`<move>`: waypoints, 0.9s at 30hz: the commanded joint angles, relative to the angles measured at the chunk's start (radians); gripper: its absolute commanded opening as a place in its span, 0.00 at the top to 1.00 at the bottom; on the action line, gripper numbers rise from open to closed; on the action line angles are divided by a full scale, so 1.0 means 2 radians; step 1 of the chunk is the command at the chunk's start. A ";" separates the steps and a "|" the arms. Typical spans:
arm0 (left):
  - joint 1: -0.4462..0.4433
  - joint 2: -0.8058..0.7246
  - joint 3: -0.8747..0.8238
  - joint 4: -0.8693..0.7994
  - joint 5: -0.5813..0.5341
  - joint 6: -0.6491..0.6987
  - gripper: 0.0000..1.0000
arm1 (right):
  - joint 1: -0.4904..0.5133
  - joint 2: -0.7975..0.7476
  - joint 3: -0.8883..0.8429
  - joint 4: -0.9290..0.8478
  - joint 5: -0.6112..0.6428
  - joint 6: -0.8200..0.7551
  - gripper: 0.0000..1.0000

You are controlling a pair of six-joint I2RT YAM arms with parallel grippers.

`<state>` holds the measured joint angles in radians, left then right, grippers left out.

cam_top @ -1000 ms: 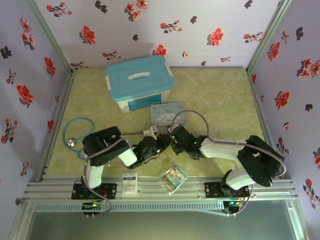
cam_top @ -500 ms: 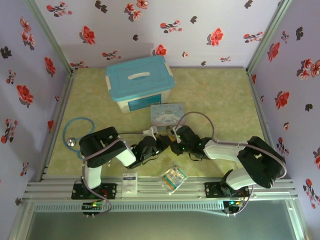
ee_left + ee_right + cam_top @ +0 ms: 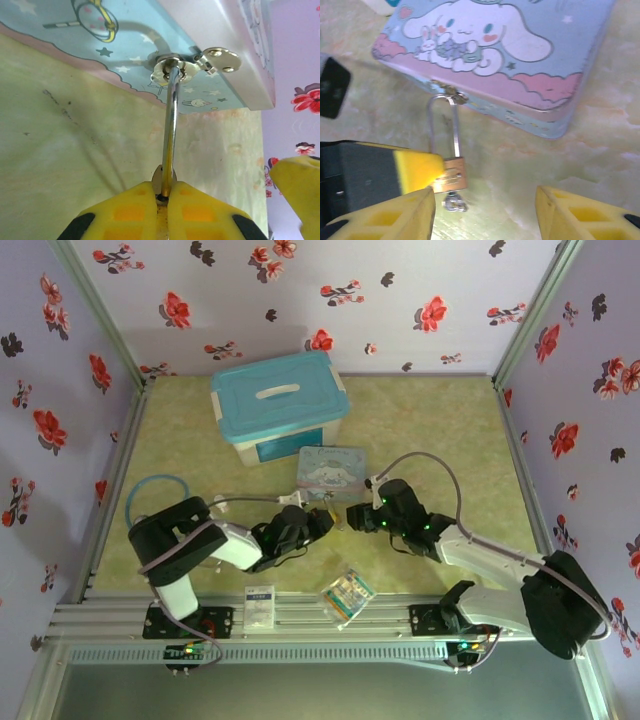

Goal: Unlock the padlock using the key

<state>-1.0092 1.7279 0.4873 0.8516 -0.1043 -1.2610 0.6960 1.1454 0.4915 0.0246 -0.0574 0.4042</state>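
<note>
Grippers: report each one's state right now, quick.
Left gripper: shut on the padlock.
Right gripper: open, holding nothing.

Padlock (image 3: 454, 179) on tin (image 3: 495, 60) front latch, key (image 3: 454, 202) at near end; box (image 3: 280, 405) behind.

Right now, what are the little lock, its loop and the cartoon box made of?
The padlock body looks like brass: yellow-gold with a dull shine. Its shackle looks like polished steel, or chrome plating: silvery and mirror-bright. The cartoon tin seems to be thin printed metal: glossy picture, bare silvery rim, though I can't be sure.
</note>
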 commanded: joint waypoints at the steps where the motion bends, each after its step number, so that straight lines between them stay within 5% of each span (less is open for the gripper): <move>1: 0.006 -0.032 0.006 -0.086 -0.012 0.042 0.99 | -0.019 0.011 0.031 -0.048 0.047 0.022 0.45; 11: 0.035 -0.068 0.055 -0.292 0.019 0.127 0.95 | -0.027 0.058 0.120 -0.108 0.089 -0.002 0.46; 27: 0.024 -0.066 0.180 -0.564 -0.079 0.241 0.91 | -0.027 0.085 0.117 -0.085 0.075 0.018 0.48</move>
<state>-0.9508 1.5623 0.7967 -0.1234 -0.1791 -0.8455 0.6456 1.3109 0.7166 -0.1558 0.0937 0.4213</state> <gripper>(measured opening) 0.089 0.521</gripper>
